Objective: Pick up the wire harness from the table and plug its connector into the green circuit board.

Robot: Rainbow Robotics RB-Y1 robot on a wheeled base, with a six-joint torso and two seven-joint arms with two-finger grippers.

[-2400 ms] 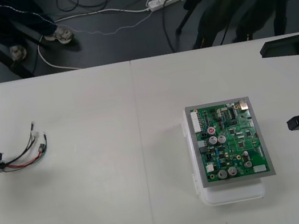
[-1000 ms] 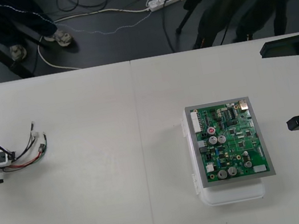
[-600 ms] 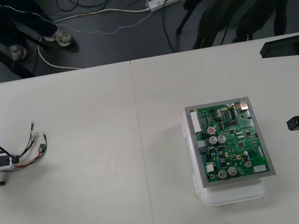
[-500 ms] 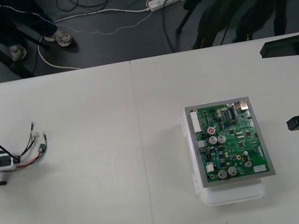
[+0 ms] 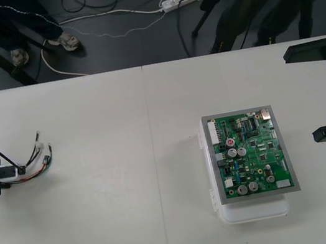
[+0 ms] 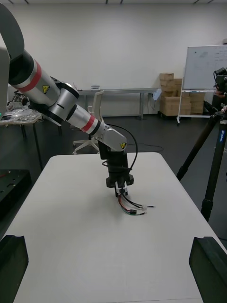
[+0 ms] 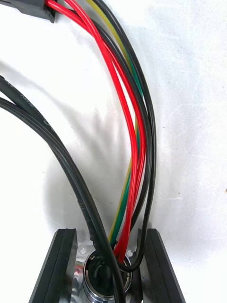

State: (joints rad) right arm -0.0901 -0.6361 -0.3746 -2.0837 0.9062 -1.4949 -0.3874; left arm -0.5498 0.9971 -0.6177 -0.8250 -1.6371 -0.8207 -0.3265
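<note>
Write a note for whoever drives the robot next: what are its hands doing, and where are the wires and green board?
Left gripper: at the table's left edge, shut on the metal socket of the harness; its wires and black plug trail toward the board.
Right gripper: open, parked at the right edge.
Green circuit board: on its white base, right of centre, plug not in it.
Done: harness grasped.
Left: carry it over, plug in.

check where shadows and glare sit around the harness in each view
Left wrist view: the harness wires throw soft grey shadows on the table, and the metal socket glints inside the left pincer. Front view: a faint shadow under the wires, a thin one beside the white base. Right wrist view: even light, no glare on the table.
</note>
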